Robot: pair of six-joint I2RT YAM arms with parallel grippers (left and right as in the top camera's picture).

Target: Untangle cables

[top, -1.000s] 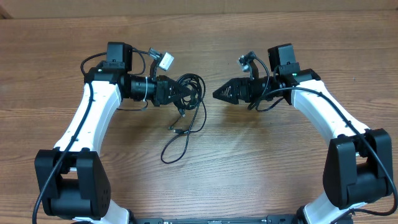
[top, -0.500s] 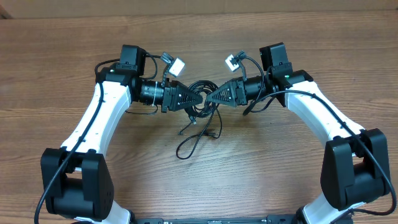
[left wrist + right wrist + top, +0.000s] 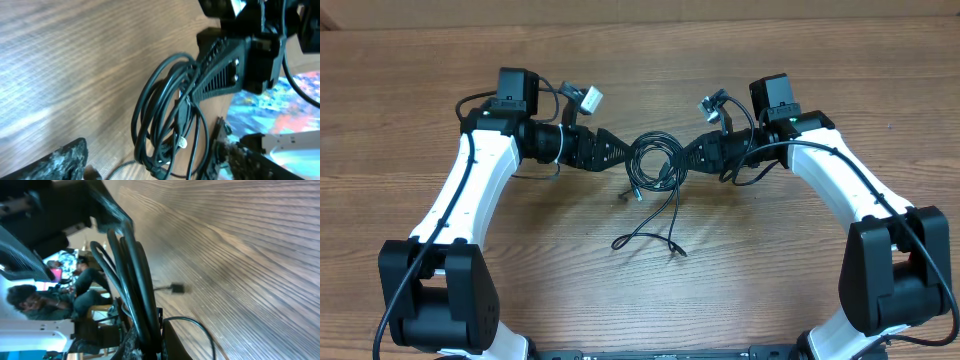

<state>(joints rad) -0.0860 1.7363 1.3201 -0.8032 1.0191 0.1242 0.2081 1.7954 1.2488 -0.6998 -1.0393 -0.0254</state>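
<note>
My left claw (image 3: pixel 616 157) stands wide open just beside the left edge of the cables (image 3: pixel 656 142) and grips nothing. The cables form a coiled black loop between my two claws, with their loose plug ends trailing over the wooden counter (image 3: pixel 770 270). My right claw (image 3: pixel 688 160) is clamped tight on the coil's right side.

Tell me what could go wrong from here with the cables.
The right hand is shut on several strands of the cables at once, so pulling may tighten the coil rather than part it. The left hand is open and holds nothing, so the whole bundle could just drag along.
</note>
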